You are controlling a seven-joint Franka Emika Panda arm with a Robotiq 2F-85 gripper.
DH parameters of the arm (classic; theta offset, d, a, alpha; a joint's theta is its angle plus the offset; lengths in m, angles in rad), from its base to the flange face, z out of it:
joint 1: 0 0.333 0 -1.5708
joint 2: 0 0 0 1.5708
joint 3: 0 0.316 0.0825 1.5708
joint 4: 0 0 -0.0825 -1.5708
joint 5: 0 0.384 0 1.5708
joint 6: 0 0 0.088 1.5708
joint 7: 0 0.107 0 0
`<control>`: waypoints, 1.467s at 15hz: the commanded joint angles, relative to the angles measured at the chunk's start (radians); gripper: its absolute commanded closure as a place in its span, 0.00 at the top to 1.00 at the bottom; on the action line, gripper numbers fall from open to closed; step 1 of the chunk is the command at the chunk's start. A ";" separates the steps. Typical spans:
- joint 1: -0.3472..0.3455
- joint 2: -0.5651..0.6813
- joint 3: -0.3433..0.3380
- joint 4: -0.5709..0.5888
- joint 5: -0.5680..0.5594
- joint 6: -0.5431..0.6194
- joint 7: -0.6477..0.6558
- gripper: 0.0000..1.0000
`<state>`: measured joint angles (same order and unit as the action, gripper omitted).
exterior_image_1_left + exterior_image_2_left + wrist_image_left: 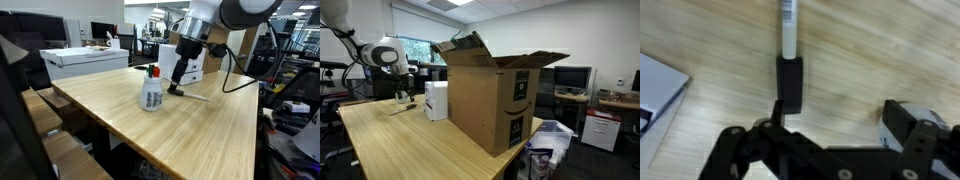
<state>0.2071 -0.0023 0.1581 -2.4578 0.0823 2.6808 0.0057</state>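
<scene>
In an exterior view, a white bottle (151, 92) stands on the wooden tabletop (200, 135). Just right of it the claw (178, 82) hangs low, jaws spread wide and gripping nothing. The black-capped marker (195, 96) lies flat beneath its tips, stretching off to the right.

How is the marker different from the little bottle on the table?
The marker lies flat; the bottle stands upright. The marker is long and thin; the bottle is fatter. The marker has a black cap; the bottle has a reddish top. Both are mostly white and rest on the same wooden table.
</scene>
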 commanded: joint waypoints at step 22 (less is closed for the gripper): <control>-0.036 0.109 -0.027 0.083 -0.170 0.037 -0.016 0.61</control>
<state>0.1843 0.0842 0.1274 -2.3869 -0.0693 2.6864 0.0048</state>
